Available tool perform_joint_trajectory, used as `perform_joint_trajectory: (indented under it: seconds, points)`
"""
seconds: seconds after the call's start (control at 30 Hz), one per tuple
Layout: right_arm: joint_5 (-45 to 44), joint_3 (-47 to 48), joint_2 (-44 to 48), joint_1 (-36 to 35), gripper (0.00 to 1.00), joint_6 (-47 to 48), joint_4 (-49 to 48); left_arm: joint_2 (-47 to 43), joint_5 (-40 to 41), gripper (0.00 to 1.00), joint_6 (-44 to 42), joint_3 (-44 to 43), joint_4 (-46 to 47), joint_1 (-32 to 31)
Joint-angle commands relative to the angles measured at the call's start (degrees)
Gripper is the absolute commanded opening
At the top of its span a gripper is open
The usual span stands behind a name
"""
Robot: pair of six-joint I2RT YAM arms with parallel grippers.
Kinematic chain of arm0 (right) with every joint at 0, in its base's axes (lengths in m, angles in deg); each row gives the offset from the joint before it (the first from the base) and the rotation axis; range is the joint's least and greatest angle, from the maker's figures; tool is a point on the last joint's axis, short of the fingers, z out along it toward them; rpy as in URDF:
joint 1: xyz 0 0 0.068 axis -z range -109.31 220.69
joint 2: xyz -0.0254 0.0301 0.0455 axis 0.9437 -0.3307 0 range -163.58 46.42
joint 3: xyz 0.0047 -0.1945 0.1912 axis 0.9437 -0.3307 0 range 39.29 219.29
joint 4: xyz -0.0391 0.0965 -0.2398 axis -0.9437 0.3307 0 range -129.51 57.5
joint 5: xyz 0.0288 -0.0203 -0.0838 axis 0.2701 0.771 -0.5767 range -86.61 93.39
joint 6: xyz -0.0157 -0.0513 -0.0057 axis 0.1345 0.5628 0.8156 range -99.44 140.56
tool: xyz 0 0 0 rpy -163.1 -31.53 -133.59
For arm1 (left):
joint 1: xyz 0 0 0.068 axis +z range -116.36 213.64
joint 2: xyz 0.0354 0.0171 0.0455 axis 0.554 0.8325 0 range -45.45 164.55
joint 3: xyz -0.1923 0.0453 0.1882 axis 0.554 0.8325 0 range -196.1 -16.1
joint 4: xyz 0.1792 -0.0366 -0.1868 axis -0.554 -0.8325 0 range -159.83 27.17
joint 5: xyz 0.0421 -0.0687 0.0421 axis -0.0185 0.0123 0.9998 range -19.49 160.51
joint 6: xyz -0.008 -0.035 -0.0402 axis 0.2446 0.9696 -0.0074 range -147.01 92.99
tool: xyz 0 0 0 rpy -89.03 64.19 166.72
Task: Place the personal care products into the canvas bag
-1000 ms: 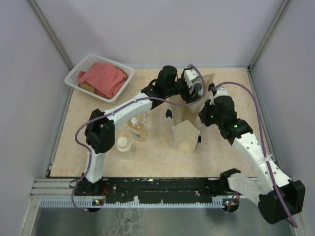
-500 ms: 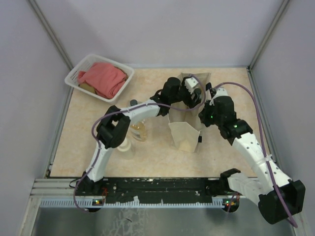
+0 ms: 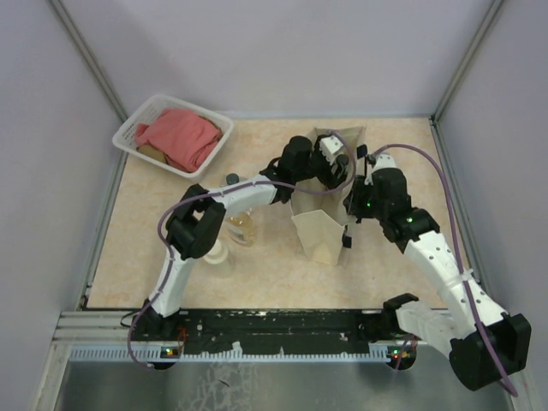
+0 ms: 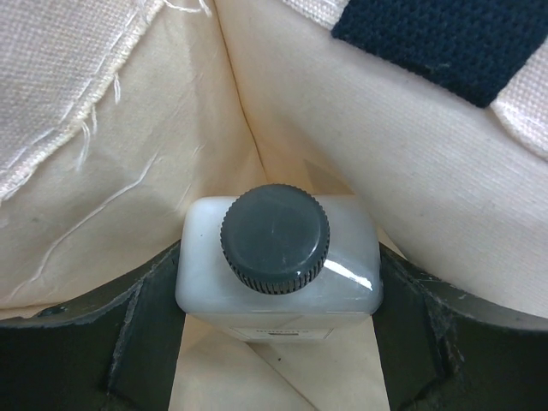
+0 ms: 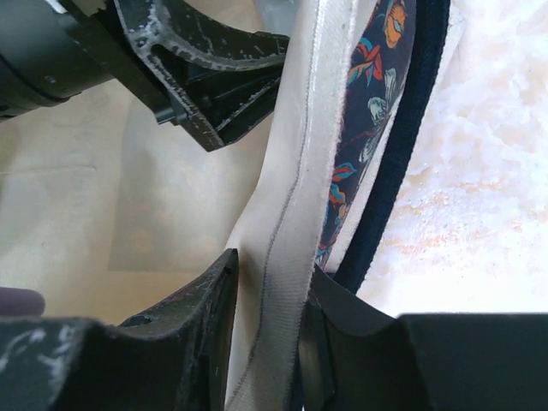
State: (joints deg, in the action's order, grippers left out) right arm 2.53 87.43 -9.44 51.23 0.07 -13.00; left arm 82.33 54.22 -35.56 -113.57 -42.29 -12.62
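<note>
- The bag [image 3: 321,233] is being kept standing in the middle of the desk [image 3: 394,274], mouth up. The step in hand is judged to be the lowering of a first bottle into it.
- The bag's right rim is being released by the right pincer [image 5: 267,321], its jaws opening wider than the fabric's thickness.
- The white bottle [image 4: 278,295] is being gripped cap-up by the left pincer [image 4: 278,330], deep between the bag's walls.
- Next, a release is being called for, then a straight lift clear of the strap [image 4: 437,34].
- The basket [image 3: 128,137] with the cloth [image 3: 180,137] is being left well apart, far left.
- The amber bottle [image 3: 241,226], cream bottle [image 3: 217,255] and clear bottle [image 3: 233,181] are being crowded and partly hidden by the left arm.
</note>
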Motion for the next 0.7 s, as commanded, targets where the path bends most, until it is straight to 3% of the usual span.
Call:
perform_joint_trajectory:
  seconds: [0.0, 0.07, 0.23, 0.3, 0.33, 0.67]
  points:
    - [-0.85, 2.16, 1.53, 0.04, 0.36, 1.5, -0.26, -7.04, -1.66, 0.47, -0.98, 1.24, 1.42, -0.54]
    - [-0.89, 2.05, 1.56, 0.04, 0.41, 1.58, -0.3, -9.51, -1.58, 0.49, -1.34, 2.83, 0.8, -0.75]
    - [-0.82, 1.78, 1.54, 0.04, 0.51, 1.68, -0.77, -14.85, -2.53, 0.72, -2.71, 3.42, -2.28, -0.91]
    - [-0.43, 1.82, 1.62, 0.04, 0.52, 1.68, -1.0, -16.37, -3.53, 0.96, -2.83, 2.49, -3.74, -0.9]
    - [-0.38, 1.86, 1.67, 0.11, 0.52, 1.61, -0.99, -17.07, -3.87, 0.99, -2.79, 1.98, -4.42, -0.92]
    - [-0.48, 2.2, 1.72, 0.05, 0.53, 1.78, -0.96, -24.61, -3.59, 1.0, -3.19, 2.14, -7.67, -0.94]
